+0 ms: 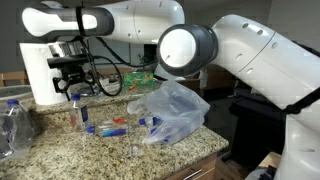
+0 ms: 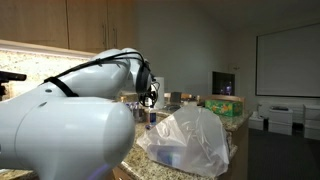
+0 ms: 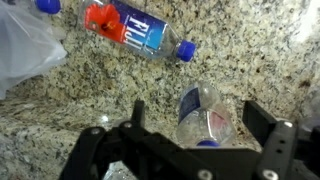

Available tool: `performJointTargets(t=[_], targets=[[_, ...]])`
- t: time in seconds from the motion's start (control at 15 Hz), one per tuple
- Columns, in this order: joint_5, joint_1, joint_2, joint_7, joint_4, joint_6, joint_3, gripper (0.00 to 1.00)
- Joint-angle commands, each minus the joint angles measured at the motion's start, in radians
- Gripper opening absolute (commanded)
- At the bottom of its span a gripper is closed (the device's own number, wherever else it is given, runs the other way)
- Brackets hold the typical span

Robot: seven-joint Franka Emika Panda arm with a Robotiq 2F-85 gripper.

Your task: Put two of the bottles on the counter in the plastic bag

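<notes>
Both exterior views share the plastic bag (image 1: pixel 180 105); wrist view faces down.

Dim, warm indoor light; wrist view soft (foreground blurred most); glints on the plastic bag (image 1: pixel 176 110).

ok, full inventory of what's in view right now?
small bottles: two, clear with blue caps and red-and-blue labels, one lying on the counter, one upright between the jaws
blue cap: one more, at the bag's edge, its bottle only partly in view
plastic bag: one, translucent whitish, on the counter
more bottles: several, clear, at the counter's end
paper towel roll: one, white, behind the gripper
counter: one, speckled beige-brown
arm: one, white
gripper: one, black, open, over the upright bottle
</notes>
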Motion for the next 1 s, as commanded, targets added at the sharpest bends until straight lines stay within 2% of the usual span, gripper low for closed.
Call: performJointTargets(t=[0.0,0.07,0.13,0.27,0.47,0.67,0.93], targets=[[0.013,0.009,-0.001,0.125,0.008,-0.04,-0.009,1.0],[0.018,0.008,0.0,0.149,0.009,-0.043,-0.005,1.0],[0.016,-0.04,-0.076,0.125,-0.049,-0.057,-0.004,1.0],[0.024,-0.06,-0.088,0.108,-0.046,-0.053,-0.001,1.0],[0.08,-0.132,-0.13,0.034,-0.04,-0.016,0.047,1.0],[0.134,-0.202,-0.178,-0.027,-0.046,-0.041,0.087,1.0],[0.21,-0.284,-0.237,-0.087,-0.064,-0.17,0.133,1.0]])
